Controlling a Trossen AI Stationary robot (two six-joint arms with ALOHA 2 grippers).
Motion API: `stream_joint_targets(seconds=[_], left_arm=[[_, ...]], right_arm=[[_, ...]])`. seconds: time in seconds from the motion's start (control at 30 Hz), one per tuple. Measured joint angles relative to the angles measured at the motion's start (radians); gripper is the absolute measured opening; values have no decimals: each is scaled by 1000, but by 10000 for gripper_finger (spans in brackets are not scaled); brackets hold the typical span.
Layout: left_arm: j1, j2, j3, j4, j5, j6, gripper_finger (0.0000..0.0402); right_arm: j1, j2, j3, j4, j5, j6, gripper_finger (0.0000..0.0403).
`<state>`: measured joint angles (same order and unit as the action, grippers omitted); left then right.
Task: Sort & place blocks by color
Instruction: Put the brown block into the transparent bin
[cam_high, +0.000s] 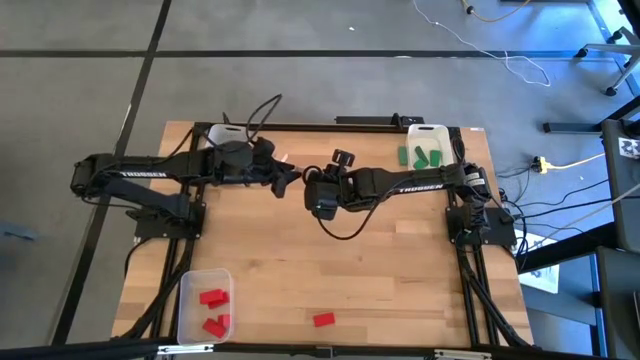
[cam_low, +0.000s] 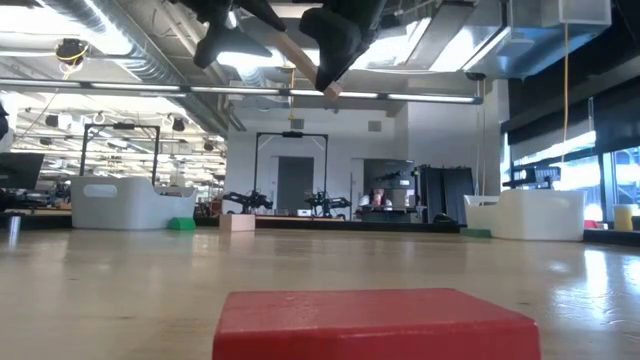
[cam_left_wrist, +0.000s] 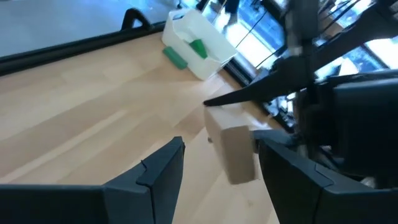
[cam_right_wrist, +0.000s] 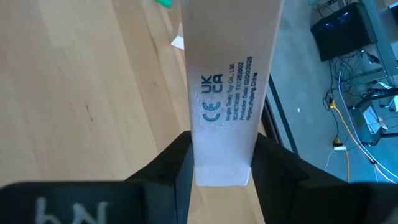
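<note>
Low view: a red block (cam_low: 375, 322) sits nearest the camera, flat on the table (cam_low: 120, 290) at 6 o'clock, with a plain rectangular face and matte bright red colour.

- The clear bin (cam_high: 190, 285) at 7 o'clock holds four more red blocks (cam_high: 212, 310).
- Mid-table, toward 12 o'clock, both arms meet high above the wood.
- The right gripper (cam_right_wrist: 221, 155) is clamped on one end of a pale wood block (cam_right_wrist: 227, 81). The block is a long flat bar in a natural finish, with CE/UKCA marks and small print on its broad face.
- The left gripper (cam_left_wrist: 221, 152) has its fingers spread, with the bar's free end between them, close against one finger. I can't tell if it touches.
- The white bin (cam_high: 440, 135) at 1 o'clock holds green blocks (cam_high: 428, 156). One more green block (cam_high: 402, 155) lies just beside the bin on the table.
- A second white bin (cam_high: 215, 132) is at 11 o'clock, partly under the left arm, and I can't see its contents.
</note>
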<state>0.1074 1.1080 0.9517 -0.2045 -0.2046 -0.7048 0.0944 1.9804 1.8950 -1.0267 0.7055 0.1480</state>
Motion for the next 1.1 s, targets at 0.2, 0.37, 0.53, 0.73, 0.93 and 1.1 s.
stream_joint_targets(seconds=[0.2,0.37,0.53,0.73,0.93,1.1], left_arm=[[0,29,1,6,-4,-24,199],[1,53,1,67,-4,-20,199],[0,60,0,89,-7,-19,196],[0,59,0,86,-52,6,156],[0,59,0,88,-57,39,70],[1,58,0,90,-55,43,49]], right_arm=[[0,0,0,10,-4,0,127],[0,0,0,24,-27,0,127],[0,0,0,29,-27,0,127],[0,0,0,29,-29,0,127],[0,0,0,29,-28,0,127],[0,0,-1,31,-18,1,127]])
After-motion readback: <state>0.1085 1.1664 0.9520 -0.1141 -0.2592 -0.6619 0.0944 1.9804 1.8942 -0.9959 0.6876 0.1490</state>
